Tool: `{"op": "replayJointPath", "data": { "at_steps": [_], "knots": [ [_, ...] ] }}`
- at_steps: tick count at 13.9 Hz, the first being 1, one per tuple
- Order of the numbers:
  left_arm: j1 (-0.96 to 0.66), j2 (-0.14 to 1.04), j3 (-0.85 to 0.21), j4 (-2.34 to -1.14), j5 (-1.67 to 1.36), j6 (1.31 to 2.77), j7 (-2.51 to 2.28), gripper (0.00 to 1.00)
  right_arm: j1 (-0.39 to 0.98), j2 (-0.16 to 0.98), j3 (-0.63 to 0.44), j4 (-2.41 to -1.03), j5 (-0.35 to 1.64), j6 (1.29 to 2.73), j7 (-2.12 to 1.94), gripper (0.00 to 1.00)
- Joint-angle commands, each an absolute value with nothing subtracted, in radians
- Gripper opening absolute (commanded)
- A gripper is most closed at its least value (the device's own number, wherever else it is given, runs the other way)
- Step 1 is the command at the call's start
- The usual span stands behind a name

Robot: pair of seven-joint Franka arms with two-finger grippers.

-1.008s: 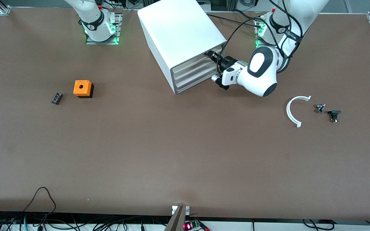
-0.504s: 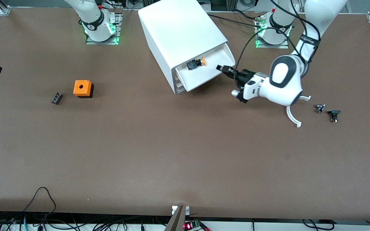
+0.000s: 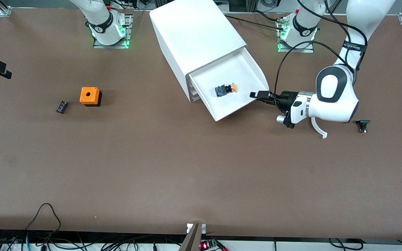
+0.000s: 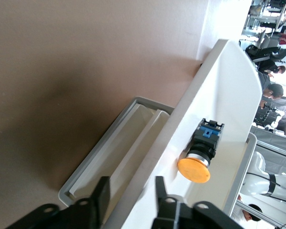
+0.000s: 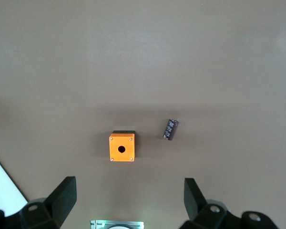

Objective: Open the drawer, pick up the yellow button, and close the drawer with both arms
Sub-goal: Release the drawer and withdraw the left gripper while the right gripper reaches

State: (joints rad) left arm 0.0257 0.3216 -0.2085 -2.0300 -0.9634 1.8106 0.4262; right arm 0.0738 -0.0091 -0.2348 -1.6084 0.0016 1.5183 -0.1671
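The top drawer (image 3: pixel 257 75) stands pulled far out of the white cabinet (image 3: pixel 194 35). The button (image 3: pixel 225 89), with an orange cap on a black body, lies on its side on the drawer floor. My left gripper (image 3: pixel 257 94) is opening around the drawer's front wall at the corner toward the left arm's end. In the left wrist view the fingers (image 4: pixel 101 198) straddle that wall (image 4: pixel 148 191), and the button (image 4: pixel 198 157) lies just inside it. My right gripper (image 5: pixel 128 191) hangs open and empty high over the table, above the orange cube.
An orange cube with a hole (image 3: pixel 89 96) and a small black part (image 3: pixel 61 106) lie toward the right arm's end. A white arc (image 3: pixel 321 130) and a black part (image 3: pixel 363 124) lie by the left arm. The two lower drawers (image 4: pixel 119 157) are closed.
The left gripper has pulled the top drawer from closed to far open, moving toward the left arm's end. The button came into view and moved out with the drawer.
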Motion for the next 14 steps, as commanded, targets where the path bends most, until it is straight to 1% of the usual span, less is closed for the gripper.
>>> {"op": "replayJointPath", "data": {
  "at_steps": [1, 3, 4, 6, 8, 9, 10, 11, 14],
  "knots": [
    [0.034, 0.288, -0.209, -2.004, -0.939, 1.828, 0.408, 1.0, 0.078, 0.0, -0.216, -1.583, 0.006, 1.505, -0.181, 1.0],
    [0.035, 0.258, -0.206, -1.97, -0.826, 1.883, 0.407, 1.0, 0.086, 0.006, -0.21, -1.577, 0.002, 1.538, -0.181, 1.0],
    [0.037, 0.243, -0.204, -1.942, -0.771, 1.92, 0.407, 1.0, 0.087, 0.033, -0.206, -1.577, 0.009, 1.572, -0.181, 1.0],
    [0.081, 0.189, -0.187, -1.933, -0.747, 2.006, 0.399, 1.0, 0.136, 0.061, -0.204, -1.572, 0.012, 1.609, -0.175, 1.0],
    [0.095, 0.152, -0.15, -1.93, -0.742, 2.051, 0.407, 1.0, 0.173, 0.063, -0.204, -1.572, 0.014, 1.614, -0.178, 1.0],
    [0.097, 0.134, -0.144, -1.934, -0.741, 2.048, 0.407, 1.0, 0.199, 0.063, -0.204, -1.572, 0.012, 1.606, -0.182, 1.0],
    [0.106, 0.109, -0.111, -1.933, -0.723, 2.037, 0.405, 1.0, 0.245, 0.063, -0.204, -1.574, -0.004, 1.605, -0.178, 1.0],
    [0.106, 0.086, -0.1, -1.925, -0.644, 2.02, 0.405, 1.0, 0.262, 0.063, -0.206, -1.572, -0.02, 1.603, -0.179, 1.0],
    [0.107, 0.069, -0.078, -1.774, -0.326, 1.884, 0.377, 1.0, 0.27, 0.064, -0.204, -1.577, -0.006, 1.594, -0.179, 1.0]
  ]
}}
